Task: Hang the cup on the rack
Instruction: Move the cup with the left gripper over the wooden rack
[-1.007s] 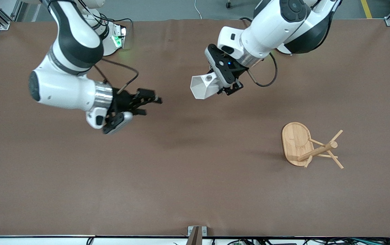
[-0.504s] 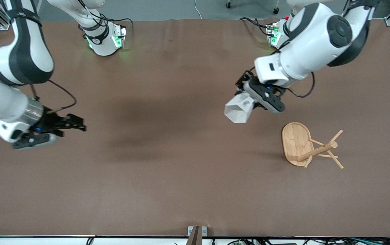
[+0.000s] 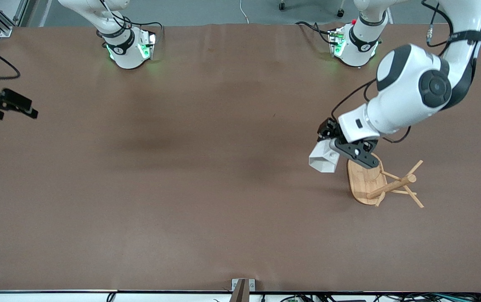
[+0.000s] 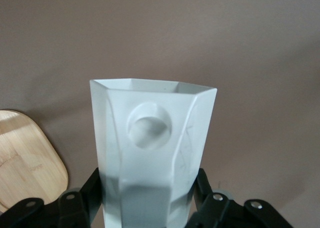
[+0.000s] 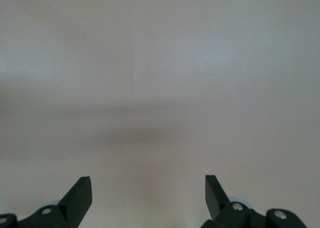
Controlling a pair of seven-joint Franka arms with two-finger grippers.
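Observation:
My left gripper (image 3: 336,147) is shut on the white faceted cup (image 3: 323,158) and holds it in the air beside the rack's base, toward the right arm's end. In the left wrist view the cup (image 4: 152,148) fills the middle, its side with the round dimple facing the camera, clamped between the black fingers (image 4: 80,203). The bamboo rack (image 3: 381,180) stands on its oval base (image 3: 362,178) with a central post and thin angled pegs; its base edge shows in the left wrist view (image 4: 25,163). My right gripper (image 3: 11,107) is open and empty over the right arm's end of the table (image 5: 148,188).
The brown table (image 3: 207,188) carries only the rack. The two arm bases (image 3: 125,46) (image 3: 351,46) stand along the table's edge farthest from the front camera. A small metal bracket (image 3: 240,285) sits at the edge nearest the front camera.
My left gripper has carried the cup toward the rack, now right beside its base. My right arm has pulled back toward its end of the table, nearly out of the front view.

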